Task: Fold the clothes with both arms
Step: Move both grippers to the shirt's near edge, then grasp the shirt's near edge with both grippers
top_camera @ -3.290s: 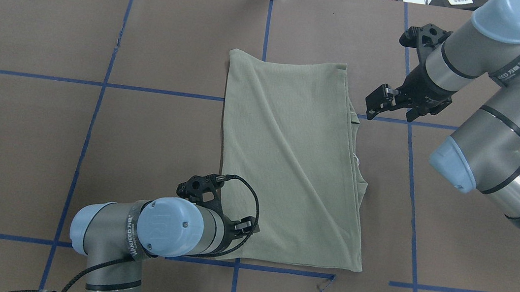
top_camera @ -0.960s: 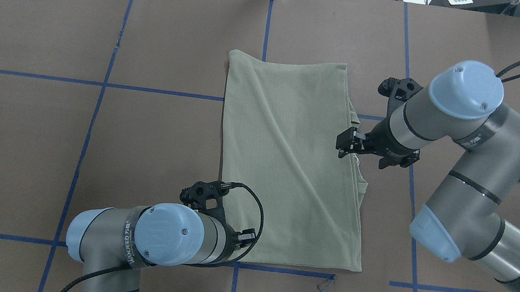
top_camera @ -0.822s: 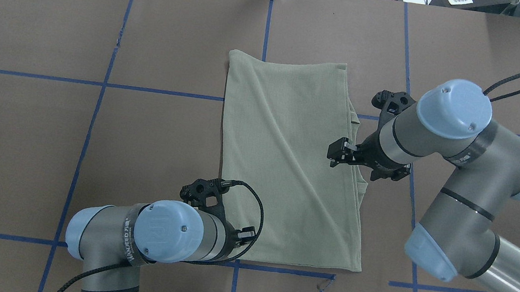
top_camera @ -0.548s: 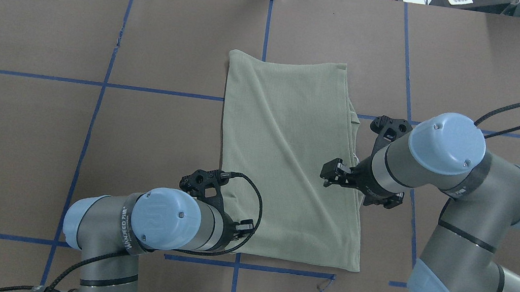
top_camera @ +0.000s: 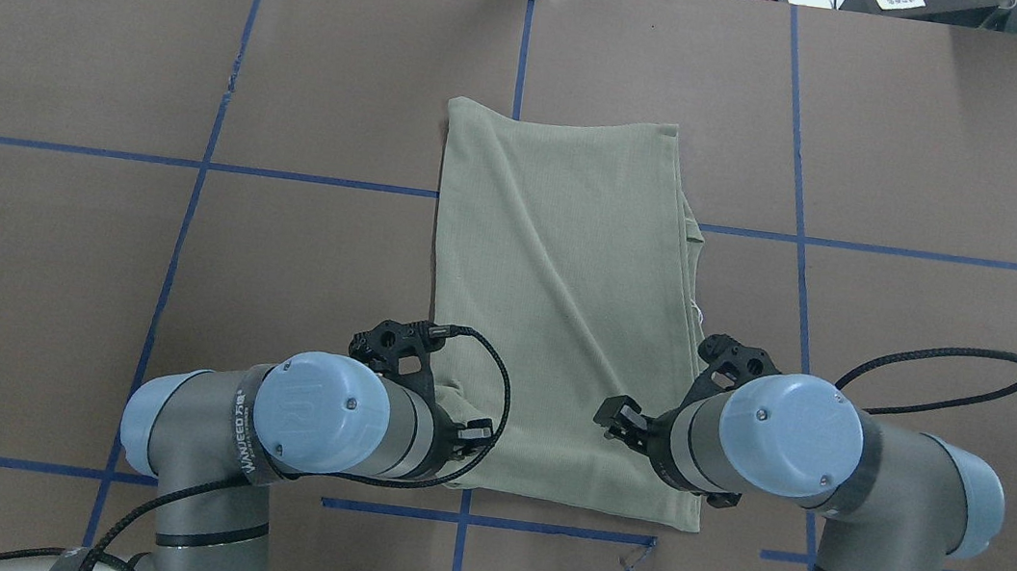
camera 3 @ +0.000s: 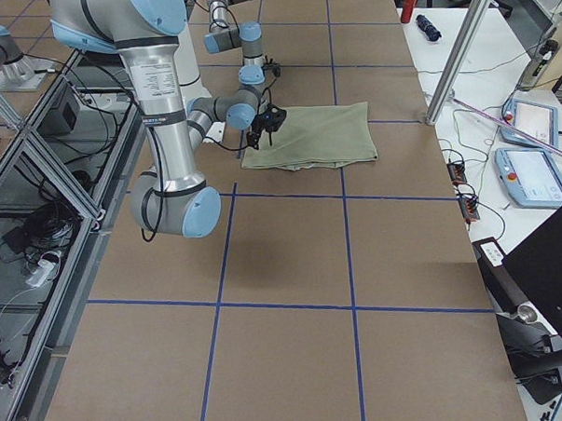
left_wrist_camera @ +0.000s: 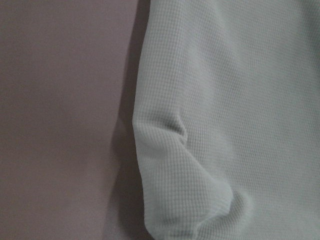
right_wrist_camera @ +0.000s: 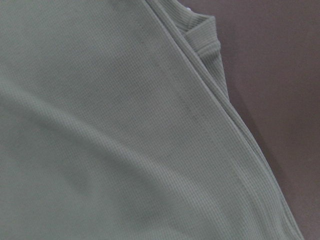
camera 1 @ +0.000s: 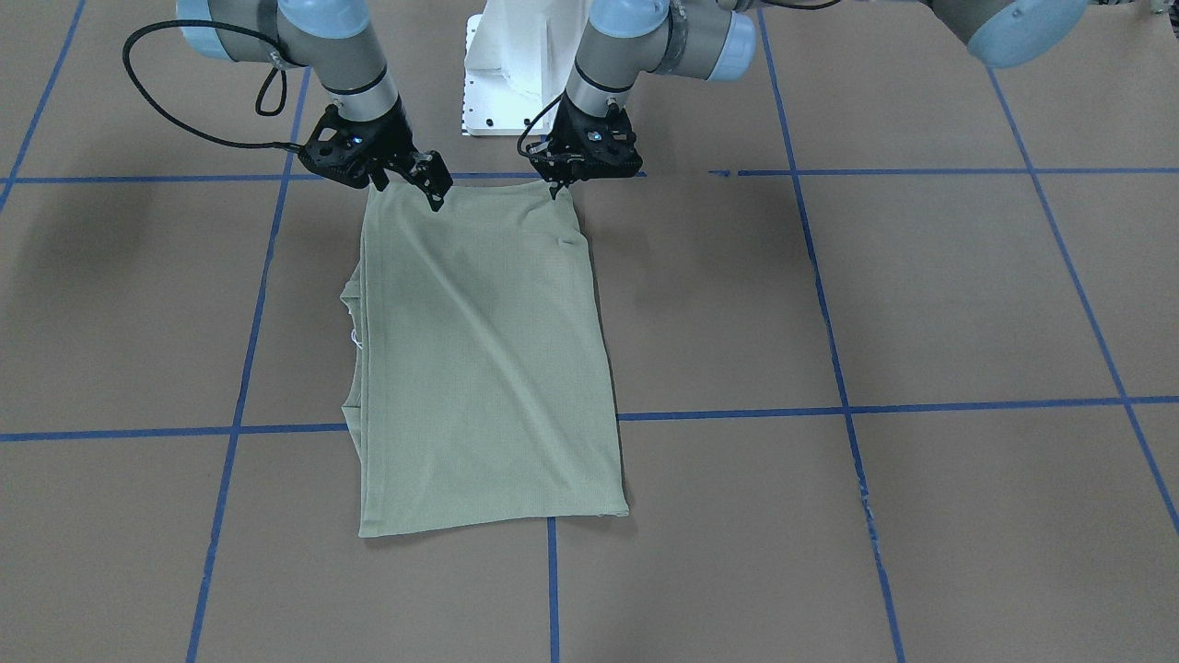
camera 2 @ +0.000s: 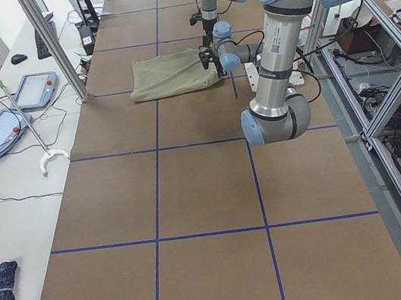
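Shirt [top_camera: 554,311] is a pale sage green, fine waffle-knit pattern all over. Surface [top_camera: 35,266] is flat brown, gridded with blue tape lines [top_camera: 194,163]. Left arm [top_camera: 198,441] and right arm [top_camera: 891,488] are grey-silver with light-blue caps, left claw [camera 1: 559,187] and right claw [camera 1: 405,189] black.

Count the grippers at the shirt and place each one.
2. The left gripper is at the robot-side corner of the shirt on the robot's left; the right gripper is over the other robot-side corner. None looks hidden.

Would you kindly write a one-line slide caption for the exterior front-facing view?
Left end effector and right end effector at the robot-side corners of a folded sage-green shirt on the blue-taped table.
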You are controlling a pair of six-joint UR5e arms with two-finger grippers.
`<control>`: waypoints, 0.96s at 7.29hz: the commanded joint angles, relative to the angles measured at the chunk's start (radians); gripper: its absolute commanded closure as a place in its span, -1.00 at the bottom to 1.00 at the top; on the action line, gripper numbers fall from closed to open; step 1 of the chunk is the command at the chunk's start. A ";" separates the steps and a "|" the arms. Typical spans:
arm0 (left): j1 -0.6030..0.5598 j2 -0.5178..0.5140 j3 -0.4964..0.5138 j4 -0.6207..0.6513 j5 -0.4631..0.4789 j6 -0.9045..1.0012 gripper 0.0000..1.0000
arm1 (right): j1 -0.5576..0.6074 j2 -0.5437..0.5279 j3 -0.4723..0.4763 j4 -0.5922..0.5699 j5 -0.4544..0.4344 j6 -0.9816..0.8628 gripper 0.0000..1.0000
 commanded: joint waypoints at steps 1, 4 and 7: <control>0.002 0.000 0.001 -0.001 -0.001 0.000 1.00 | -0.025 -0.020 -0.045 0.001 -0.034 0.066 -1.00; 0.002 -0.002 0.003 -0.001 -0.001 0.000 1.00 | -0.036 -0.030 -0.051 -0.003 -0.019 0.091 -1.00; 0.002 0.000 0.003 -0.003 -0.001 0.000 1.00 | -0.040 -0.034 -0.045 -0.003 -0.011 0.097 -1.00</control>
